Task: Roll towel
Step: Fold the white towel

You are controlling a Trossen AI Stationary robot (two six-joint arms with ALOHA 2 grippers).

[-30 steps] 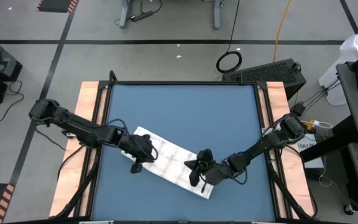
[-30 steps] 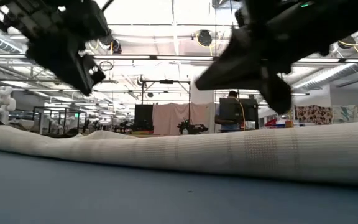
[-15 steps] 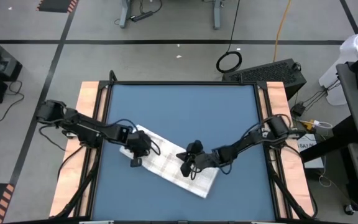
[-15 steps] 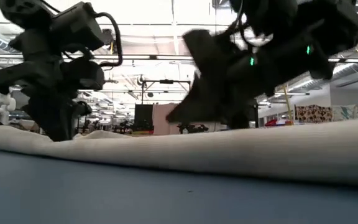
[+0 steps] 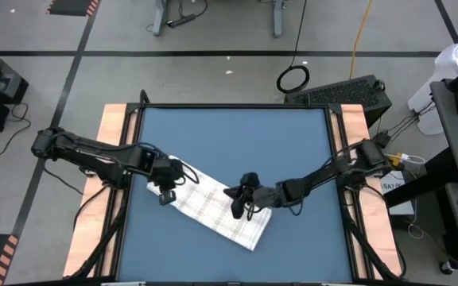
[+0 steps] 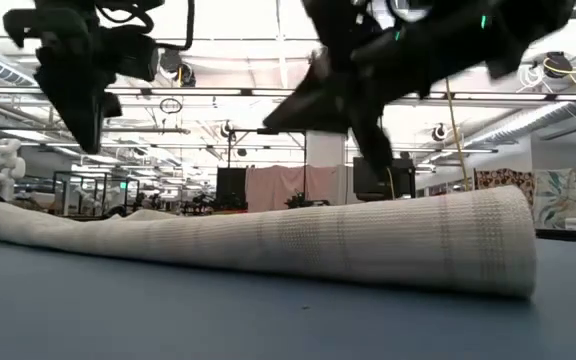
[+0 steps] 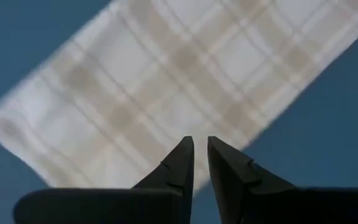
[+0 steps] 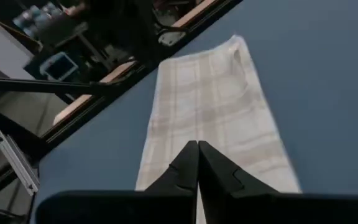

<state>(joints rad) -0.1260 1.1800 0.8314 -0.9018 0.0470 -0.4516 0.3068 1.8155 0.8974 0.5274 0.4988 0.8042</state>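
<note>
The towel (image 5: 209,210), white with a faint plaid, lies as a long narrow folded strip slanting across the near middle of the blue table. It rests flat, and in the low view (image 6: 298,235) its right end looks thick. My left gripper (image 5: 165,199) hovers shut above the strip's left end; it shows in the low view (image 6: 88,145) and in its wrist view (image 7: 199,146) over the towel (image 7: 166,81). My right gripper (image 5: 237,210) hovers shut above the strip's right half; it shows in the low view (image 6: 378,160) and in its wrist view (image 8: 197,146) over the towel (image 8: 210,112).
The blue table top (image 5: 237,135) lies bare behind the towel. Wooden rails (image 5: 114,135) run along the left and right sides. Both arms reach in low over the table from those sides.
Both grippers came down onto the towel half a second ago and have risen clear of it again. The towel has slid a little toward the table's left edge; its right end now shows in the low view.
</note>
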